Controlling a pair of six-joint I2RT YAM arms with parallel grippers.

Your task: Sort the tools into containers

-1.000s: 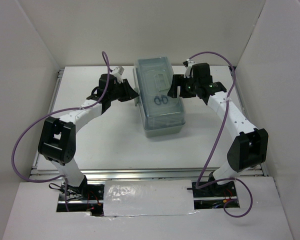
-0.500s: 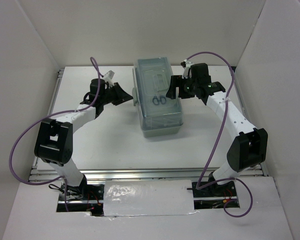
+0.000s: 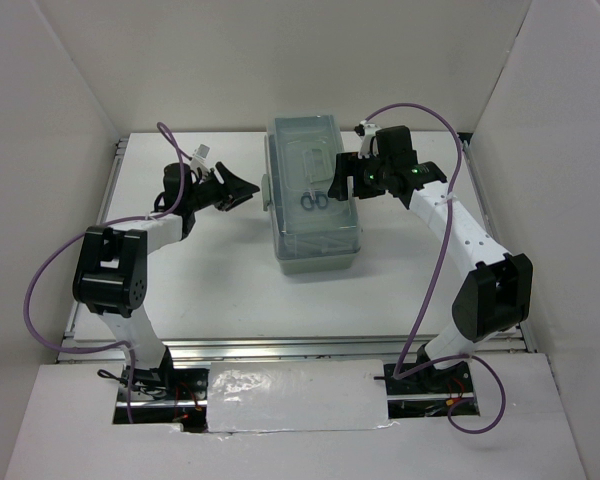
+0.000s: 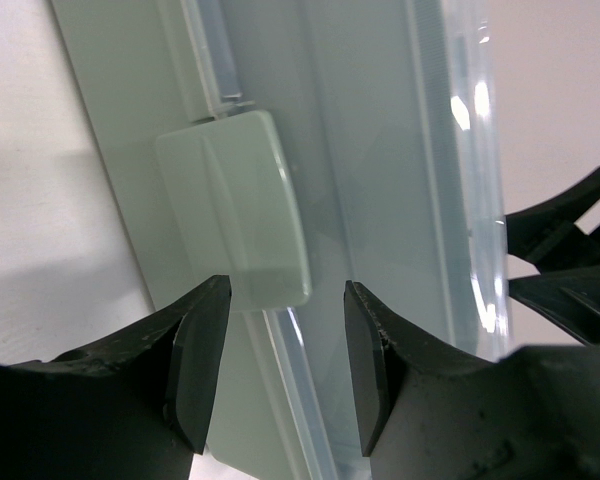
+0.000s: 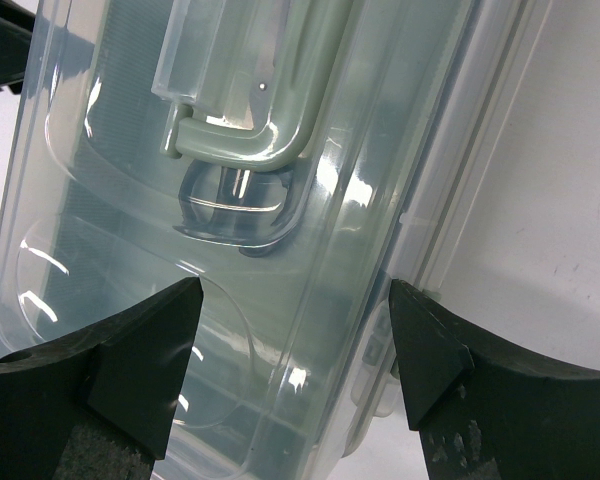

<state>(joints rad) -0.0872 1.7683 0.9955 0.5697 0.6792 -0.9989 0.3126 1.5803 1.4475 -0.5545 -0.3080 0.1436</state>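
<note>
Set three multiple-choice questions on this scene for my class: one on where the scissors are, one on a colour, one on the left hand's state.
1. Where are the scissors?
A) inside the toolbox, under its clear lid
B) left of it
C) behind it

2. What colour are the arms' cables?
A) yellow
B) purple
C) orange

3. How is the left hand?
A) shut on the scissors
B) shut on nothing
C) open, holding nothing

Answers:
1 A, the scissors show through the lid.
2 B, both cables are purple.
3 C, the left hand stands open, clear of the toolbox in the top view.
</note>
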